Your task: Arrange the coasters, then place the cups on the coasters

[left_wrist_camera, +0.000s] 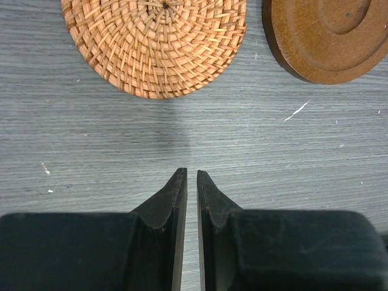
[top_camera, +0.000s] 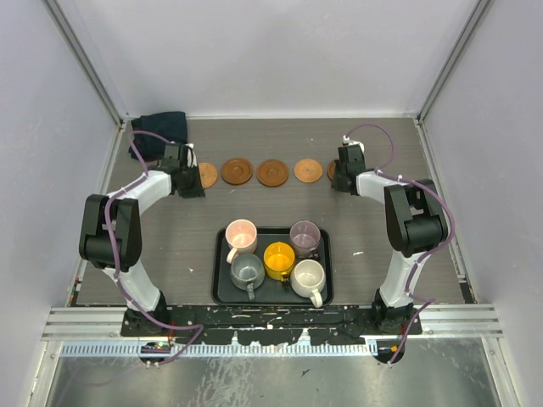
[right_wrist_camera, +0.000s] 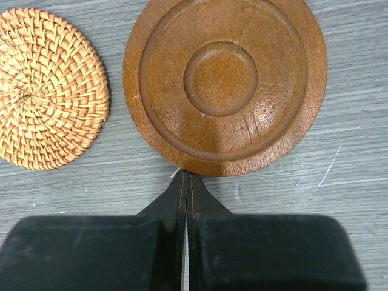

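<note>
Five coasters lie in a row across the far table: a woven one (top_camera: 208, 175), two brown wooden ones (top_camera: 237, 171) (top_camera: 272, 172), a woven one (top_camera: 308, 170), and a wooden one (top_camera: 332, 171) half hidden by my right gripper (top_camera: 344, 178). In the right wrist view, that gripper (right_wrist_camera: 187, 176) is shut, its tips touching the near rim of the wooden coaster (right_wrist_camera: 224, 85). My left gripper (left_wrist_camera: 191, 174) is shut but for a thin slit, holds nothing, and hovers short of a woven coaster (left_wrist_camera: 154, 42). Pink (top_camera: 241, 232), mauve (top_camera: 305, 236), yellow (top_camera: 278, 257), grey (top_camera: 247, 270) and cream (top_camera: 309, 278) cups stand in the tray.
The black rectangular tray (top_camera: 222, 288) sits near the arms' bases at the centre. A dark cloth (top_camera: 161, 129) lies in the far left corner behind my left arm. Grey walls close in the table on three sides.
</note>
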Motion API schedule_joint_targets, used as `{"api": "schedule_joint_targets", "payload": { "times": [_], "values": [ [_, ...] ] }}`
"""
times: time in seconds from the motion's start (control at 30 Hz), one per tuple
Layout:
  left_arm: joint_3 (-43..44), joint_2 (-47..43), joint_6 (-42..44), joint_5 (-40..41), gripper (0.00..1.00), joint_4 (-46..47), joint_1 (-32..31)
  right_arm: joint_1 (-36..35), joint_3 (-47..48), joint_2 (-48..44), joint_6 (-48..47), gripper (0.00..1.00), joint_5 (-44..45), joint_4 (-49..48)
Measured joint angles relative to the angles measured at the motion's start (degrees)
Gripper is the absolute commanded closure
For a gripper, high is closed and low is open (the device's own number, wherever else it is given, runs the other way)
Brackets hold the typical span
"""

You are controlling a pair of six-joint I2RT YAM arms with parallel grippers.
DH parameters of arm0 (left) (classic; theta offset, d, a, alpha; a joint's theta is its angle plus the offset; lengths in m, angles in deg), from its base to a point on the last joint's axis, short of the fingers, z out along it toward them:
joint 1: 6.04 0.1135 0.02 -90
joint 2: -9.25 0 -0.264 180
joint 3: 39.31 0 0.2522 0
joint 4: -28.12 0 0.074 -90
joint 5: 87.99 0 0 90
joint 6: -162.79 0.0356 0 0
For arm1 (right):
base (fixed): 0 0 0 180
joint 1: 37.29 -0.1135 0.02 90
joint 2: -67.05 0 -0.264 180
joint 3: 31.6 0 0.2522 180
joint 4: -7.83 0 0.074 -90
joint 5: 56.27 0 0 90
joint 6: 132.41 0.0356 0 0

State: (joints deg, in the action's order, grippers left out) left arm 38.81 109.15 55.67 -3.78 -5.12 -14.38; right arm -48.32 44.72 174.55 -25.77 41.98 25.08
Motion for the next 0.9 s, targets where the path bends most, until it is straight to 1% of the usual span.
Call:
{"api": "schedule_joint_targets", "payload": {
  "times": [0.23, 0.27, 0.4, 0.5, 0.57, 0.67, 0.7, 0.77, 0.9],
  "values": [
    [-0.04, 0.24, 0.0, 0.0, 0.86, 0.0, 0.02, 0.15, -0.81, -0.57, 0.09, 0.98, -1.99, -0.44],
    [-0.04, 0.24, 0.0, 0.0, 0.86, 0.0, 0.02, 0.15, -1.4, -1.09, 0.11, 0.96, -2.45, -0.39],
    [-0.04, 0.0, 0.0, 0.0, 0.85, -0.07, 0.04, -0.15, -3.76, -4.02, 0.13, 0.79, -3.87, 2.03],
    [-0.04, -1.68, 0.0, 0.02, 0.83, -0.44, 0.11, -0.48, -5.44, -7.5, 0.0, 0.75, -4.42, 3.61],
    [-0.07, -4.0, 0.02, 0.04, 0.82, -0.74, 0.11, -0.55, -6.29, -10.86, -0.02, 0.74, -4.46, 4.72],
    [-0.13, -9.03, 0.11, 0.17, 0.8, -1.09, 0.11, -0.61, -6.6, -16.48, -0.24, 0.69, -3.85, 5.49],
    [-0.17, -10.88, 0.15, 0.24, 0.77, -1.09, 0.11, -0.61, -6.6, -18.29, -0.44, 0.68, -3.39, 5.44],
    [-0.55, -14.82, 0.17, 0.44, 0.7, -1.01, 0.11, -0.57, -6.54, -22.14, -0.7, 0.67, -2.23, 5.4],
    [-2.86, -22.53, 0.02, 0.63, 0.52, -0.37, 0.11, 0.11, -6.32, -26.36, -0.15, 0.65, -2.08, 5.09]
  ]
}}
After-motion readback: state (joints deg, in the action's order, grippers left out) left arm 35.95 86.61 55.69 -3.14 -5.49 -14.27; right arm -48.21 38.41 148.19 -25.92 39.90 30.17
